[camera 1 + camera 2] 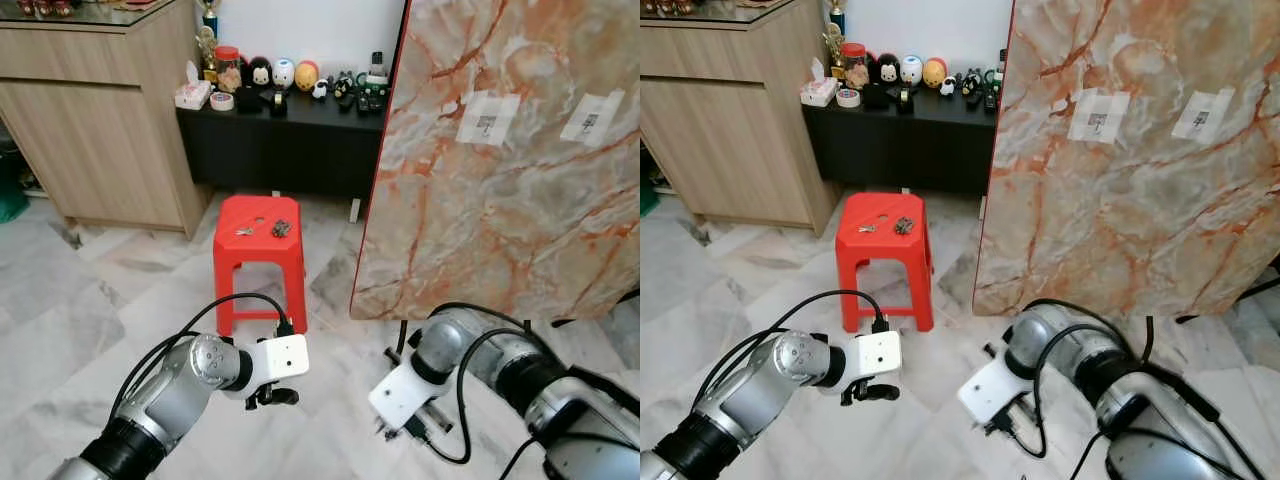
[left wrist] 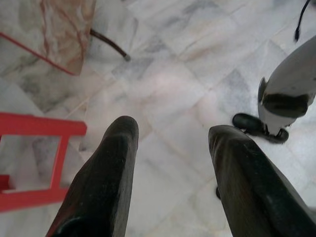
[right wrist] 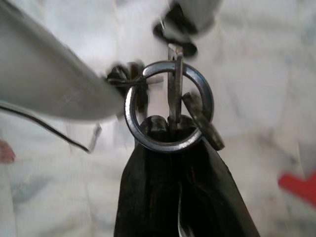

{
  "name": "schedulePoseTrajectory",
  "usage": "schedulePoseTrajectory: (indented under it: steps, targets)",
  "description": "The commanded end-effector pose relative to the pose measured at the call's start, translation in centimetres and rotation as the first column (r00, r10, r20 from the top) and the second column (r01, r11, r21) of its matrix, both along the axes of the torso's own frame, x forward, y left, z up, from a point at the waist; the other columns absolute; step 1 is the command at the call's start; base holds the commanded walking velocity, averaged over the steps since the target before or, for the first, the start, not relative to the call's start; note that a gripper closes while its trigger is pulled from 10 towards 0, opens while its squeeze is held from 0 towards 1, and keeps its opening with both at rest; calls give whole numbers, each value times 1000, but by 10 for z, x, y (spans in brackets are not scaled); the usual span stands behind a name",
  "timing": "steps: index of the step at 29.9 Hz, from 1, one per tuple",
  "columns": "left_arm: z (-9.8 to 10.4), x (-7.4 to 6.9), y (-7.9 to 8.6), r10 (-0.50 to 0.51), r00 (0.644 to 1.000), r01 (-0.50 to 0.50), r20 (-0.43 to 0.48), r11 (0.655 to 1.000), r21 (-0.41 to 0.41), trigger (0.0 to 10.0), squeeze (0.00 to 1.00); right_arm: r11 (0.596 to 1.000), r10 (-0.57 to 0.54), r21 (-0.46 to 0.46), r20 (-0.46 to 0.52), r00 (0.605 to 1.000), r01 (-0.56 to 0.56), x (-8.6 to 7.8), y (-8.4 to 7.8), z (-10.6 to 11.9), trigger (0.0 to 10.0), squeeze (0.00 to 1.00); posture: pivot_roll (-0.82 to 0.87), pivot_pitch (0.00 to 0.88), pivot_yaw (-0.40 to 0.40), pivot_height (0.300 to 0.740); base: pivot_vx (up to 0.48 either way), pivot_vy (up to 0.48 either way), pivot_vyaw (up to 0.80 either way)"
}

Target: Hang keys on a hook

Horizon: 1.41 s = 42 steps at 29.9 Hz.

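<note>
My right gripper [image 3: 170, 129] is shut on a steel key ring [image 3: 209, 101] from which a couple of keys hang. In the head views that gripper [image 1: 388, 430] hangs low over the floor in front of a marble-patterned board [image 1: 500, 190]. High on the board are two white patches [image 1: 488, 120] [image 1: 590, 115], each with a small dark hook. My left gripper [image 1: 272, 396] hovers over the floor beside the stool; its fingers [image 2: 111, 173] stand open with nothing between them. More keys [image 1: 245, 231] and a dark bunch [image 1: 281, 228] lie on a red plastic stool [image 1: 262, 255].
A black low cabinet [image 1: 290, 145] with figurines and tape stands behind the stool. At the left is a wooden sideboard [image 1: 95, 120]. The floor is pale marble tile [image 1: 90, 320]. Black cables loop around both arms.
</note>
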State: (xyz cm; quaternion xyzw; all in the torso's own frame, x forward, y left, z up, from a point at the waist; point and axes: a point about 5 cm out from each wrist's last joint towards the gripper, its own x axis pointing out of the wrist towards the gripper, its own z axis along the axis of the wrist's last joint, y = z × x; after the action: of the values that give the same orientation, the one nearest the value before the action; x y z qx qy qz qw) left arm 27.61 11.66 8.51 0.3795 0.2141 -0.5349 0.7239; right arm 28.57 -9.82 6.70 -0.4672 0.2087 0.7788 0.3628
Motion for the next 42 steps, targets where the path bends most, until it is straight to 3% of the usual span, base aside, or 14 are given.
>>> schedulePoseTrajectory:
  steps: [1,3,4,6,7,9,12,14,27,33,42]
  targets:
    - [3,3,0,-3,1000,2,18,1000,7,10000,0,997,30,-75,50,998,-26,4,-11,1,0,0,99,0,-139,728,0,0,0]
    - [3,2,-1,-3,1000,3,16,1000,6,10000,0,974,92,-221,177,980,-52,12,-24,-4,0,0,96,0,-138,728,0,0,0]
    - [2,1,-2,-6,1000,6,8,1000,1,10000,0,975,86,-219,203,975,-40,15,-25,-2,0,0,95,0,-138,728,0,0,0]
    - [1,0,-3,-11,1000,11,0,1000,-8,10000,0,995,22,-98,129,991,-10,11,-13,2,0,0,93,0,-139,728,0,0,0]
    - [1,0,-3,-11,1000,11,0,1000,-8,10000,0,995,22,-98,129,991,-10,11,-13,2,0,0,93,0,-139,728,0,0,0]
    - [1,-1,-5,-6,1000,6,-4,1000,-26,10000,0,1000,-26,-12,98,995,27,11,-5,6,0,0,94,0,-140,728,0,0,0]
    - [1,-1,-6,-2,1000,2,-3,999,-38,10000,0,999,-23,-42,193,981,31,17,-8,5,0,0,91,0,-137,728,0,0,0]
    - [1,-1,-7,5,1000,-6,-9,998,-60,10000,0,997,-75,12,265,961,75,25,-4,8,0,0,94,0,-137,728,0,0,0]
    - [-2,-10,-16,26,998,-35,-54,984,-173,10000,0,989,-135,94,320,938,110,39,9,25,0,0,92,0,-140,728,0,0,0]
    - [-8,-14,-13,48,997,-58,-68,985,-165,10000,0,980,-185,140,357,915,143,47,16,32,0,0,93,0,-144,728,0,0,0]
    - [-11,-18,-13,96,991,-114,-92,967,-227,10000,0,962,-242,214,388,889,168,55,30,44,0,0,98,0,-145,728,0,0,0]
